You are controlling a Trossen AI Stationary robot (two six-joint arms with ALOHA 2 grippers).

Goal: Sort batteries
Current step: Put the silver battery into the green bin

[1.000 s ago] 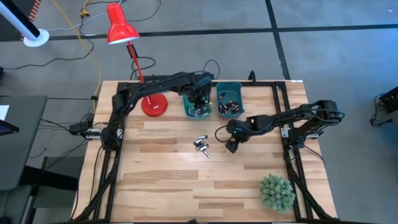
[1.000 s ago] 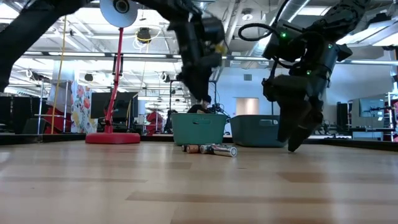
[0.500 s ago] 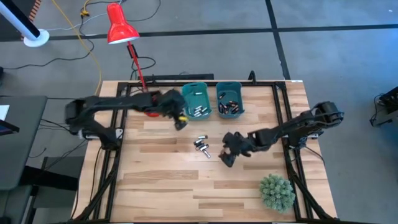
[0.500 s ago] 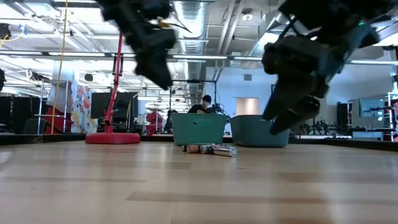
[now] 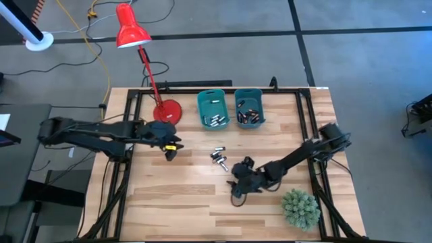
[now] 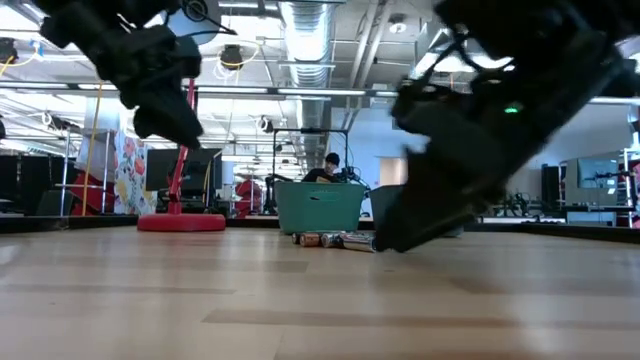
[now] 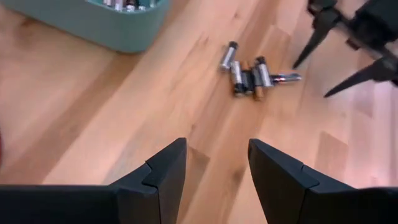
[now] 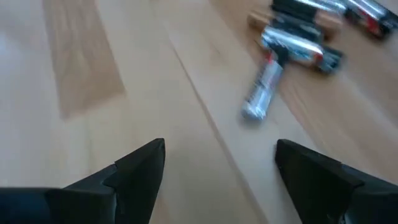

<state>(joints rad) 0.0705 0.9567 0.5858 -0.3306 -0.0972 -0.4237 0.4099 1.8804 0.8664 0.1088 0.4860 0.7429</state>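
Teal bins hold sorted batteries; a loose cluster lies on the wood.

Two teal bins stand side by side: the left bin [image 5: 214, 110] holds a few silvery cells, the right bin [image 5: 248, 108] several dark ones. Unsorted batteries [image 5: 219, 158] lie on the table [image 5: 189, 196] in front of the left bin. The left gripper [image 5: 171, 150], part open, and right gripper [image 5: 237, 191], spread wide, both empty, flank that cluster.
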